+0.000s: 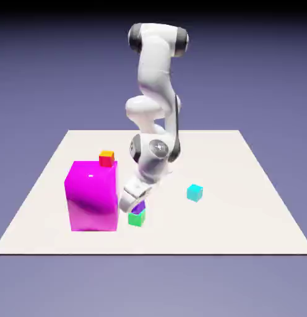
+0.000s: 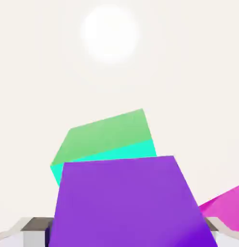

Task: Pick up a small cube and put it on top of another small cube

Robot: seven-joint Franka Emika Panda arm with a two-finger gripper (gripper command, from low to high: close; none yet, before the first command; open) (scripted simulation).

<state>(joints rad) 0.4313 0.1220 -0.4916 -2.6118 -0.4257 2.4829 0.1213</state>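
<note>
Purple cube (image 1: 139,208), tiny, is clamped between the fingers of the end effector (image 1: 137,207) and sits directly above the tiny green cube (image 1: 136,219) on the white counter (image 1: 242,210); whether the two cubes touch is unclear. In the hand view the purple cube (image 2: 126,202) fills the bottom, with the green cube (image 2: 104,137) just behind it. A big magenta block (image 1: 91,195) stands close by on the exterior view's left, a small cyan cube (image 1: 194,192) well apart on its right.
</note>
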